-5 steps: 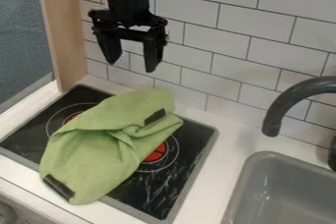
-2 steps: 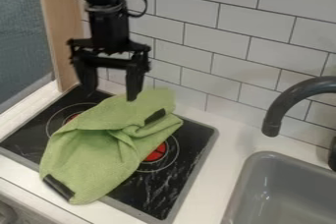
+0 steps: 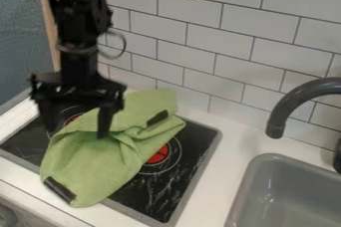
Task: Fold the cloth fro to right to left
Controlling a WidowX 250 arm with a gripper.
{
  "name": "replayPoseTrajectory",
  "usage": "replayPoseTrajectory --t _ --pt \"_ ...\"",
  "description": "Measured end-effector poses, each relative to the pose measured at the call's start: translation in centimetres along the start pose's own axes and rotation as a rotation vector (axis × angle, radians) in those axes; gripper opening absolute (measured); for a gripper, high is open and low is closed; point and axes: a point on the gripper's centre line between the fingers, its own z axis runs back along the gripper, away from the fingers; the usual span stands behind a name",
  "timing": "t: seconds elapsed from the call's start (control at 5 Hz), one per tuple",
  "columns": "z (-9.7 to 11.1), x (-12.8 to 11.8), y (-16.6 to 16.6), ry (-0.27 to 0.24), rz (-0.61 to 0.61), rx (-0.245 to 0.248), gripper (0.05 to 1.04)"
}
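Note:
The black gripper [image 3: 77,132] hangs over the upper left part of the stove, its fingers spread apart with nothing between them. One finger stands in front of the cloth's upper left area, the other over the stove's left side; whether either touches anything, I cannot tell. The green cloth [image 3: 93,166] lies bunched and partly folded across the stove, with a dark patch at its lower left corner and another near its upper right edge.
Beneath the cloth is a black stove top [image 3: 174,191] with red burner marks. On the right are a grey sink [image 3: 293,196] and a dark curved faucet [image 3: 287,109]. A white tiled wall [image 3: 233,32] rises behind the counter.
From the wall side, the gripper has come down and to the left, to the cloth's upper left part. The cloth lies as before.

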Motion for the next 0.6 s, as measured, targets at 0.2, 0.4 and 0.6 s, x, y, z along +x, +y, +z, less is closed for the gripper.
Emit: replayPoseTrajectory --t 0.2,0.4,0.6 --pt "-1.4 -0.5 0.3 0.0 0.043 0.018 0.999" --pt "-3.6 -0.4 0.0 0.041 0.039 0.027 0.999" --pt "-5.4 -0.4 0.2 0.069 0.013 0.059 0.999"
